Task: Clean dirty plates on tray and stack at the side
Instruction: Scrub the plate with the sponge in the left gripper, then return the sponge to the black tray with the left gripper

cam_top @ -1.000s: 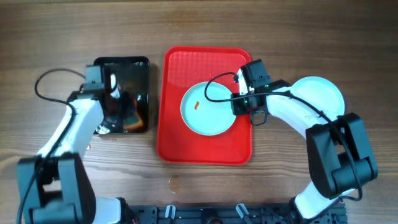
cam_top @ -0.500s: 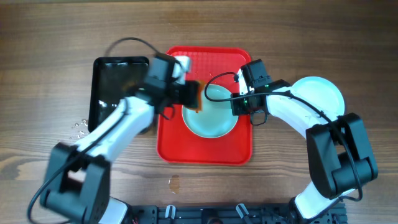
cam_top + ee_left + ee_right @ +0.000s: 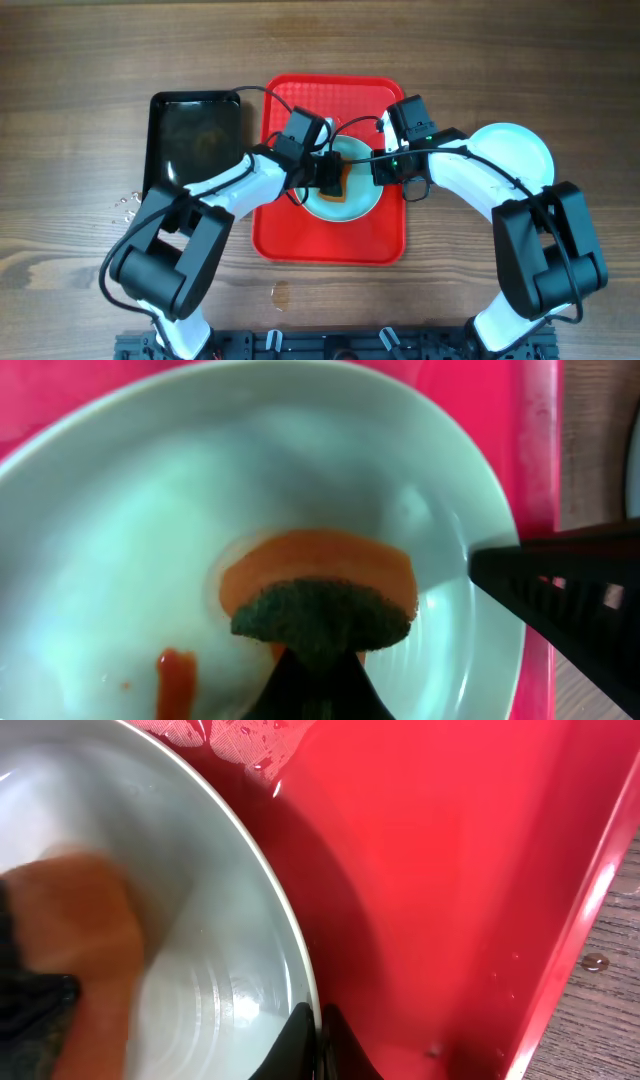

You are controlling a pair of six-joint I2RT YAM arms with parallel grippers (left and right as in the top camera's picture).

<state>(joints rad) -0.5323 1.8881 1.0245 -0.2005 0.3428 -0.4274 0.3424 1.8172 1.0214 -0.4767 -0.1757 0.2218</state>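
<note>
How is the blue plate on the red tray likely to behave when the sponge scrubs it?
The plate is probably stiff: its thin rim shows no bend where the right end effector pinches it. Its glossy surface, with droplets on the tray, suggests slipperiness. Shallow, it would likely slide, not tip, if released.

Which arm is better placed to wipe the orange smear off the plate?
Left. The left end effector holds the sponge on the plate near the smear; the right end effector pinches the rim.

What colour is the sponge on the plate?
Orange, with a dark green scrubby side. The sponge on the plate shows best in the left wrist view.
</note>
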